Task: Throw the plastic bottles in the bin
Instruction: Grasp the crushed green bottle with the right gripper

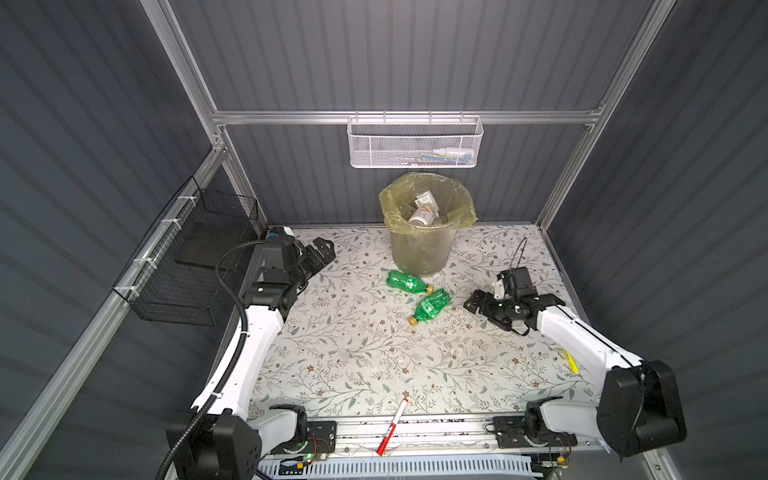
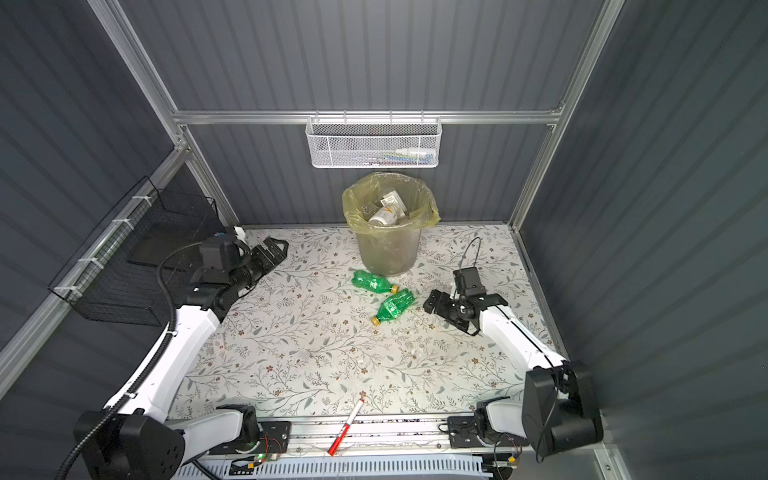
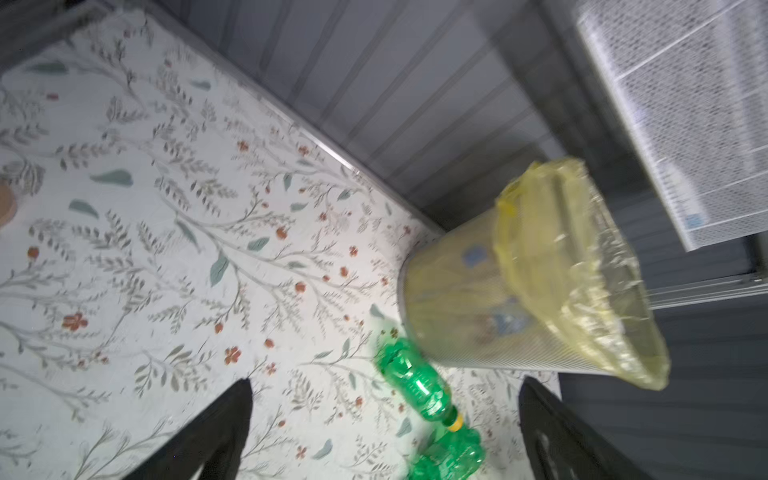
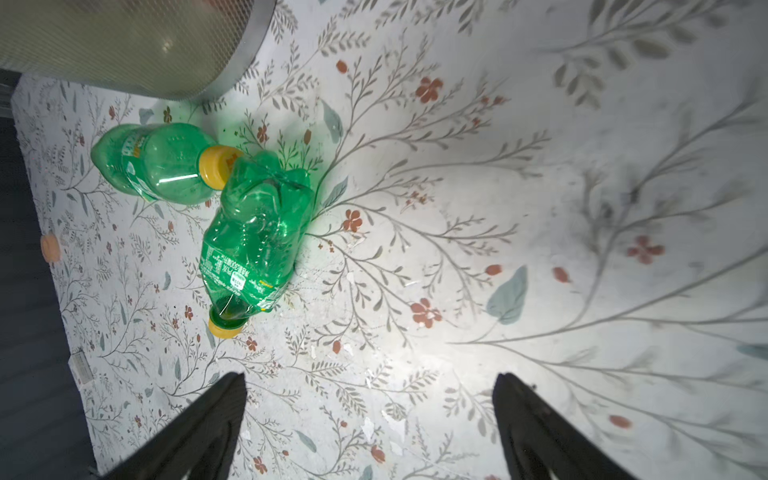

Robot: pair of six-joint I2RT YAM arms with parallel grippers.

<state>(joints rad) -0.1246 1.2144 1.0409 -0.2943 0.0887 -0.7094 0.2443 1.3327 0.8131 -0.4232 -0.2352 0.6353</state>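
Progress is partial: several bottles lie inside the bin at the far edge of the table, two green bottles lie touching just before it, and the left pincer and right pincer are both released, empty.

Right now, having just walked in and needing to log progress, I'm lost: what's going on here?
Two robot arms are clearing plastic bottles into the lined bin. Several bottles already lie inside it. Two lie on the table just in front of it: the farther green bottle, its cap against the base of the nearer green bottle. Neither is held: the right gripper hovers open beside the nearer one, and the left gripper is open and empty near the table's back left.
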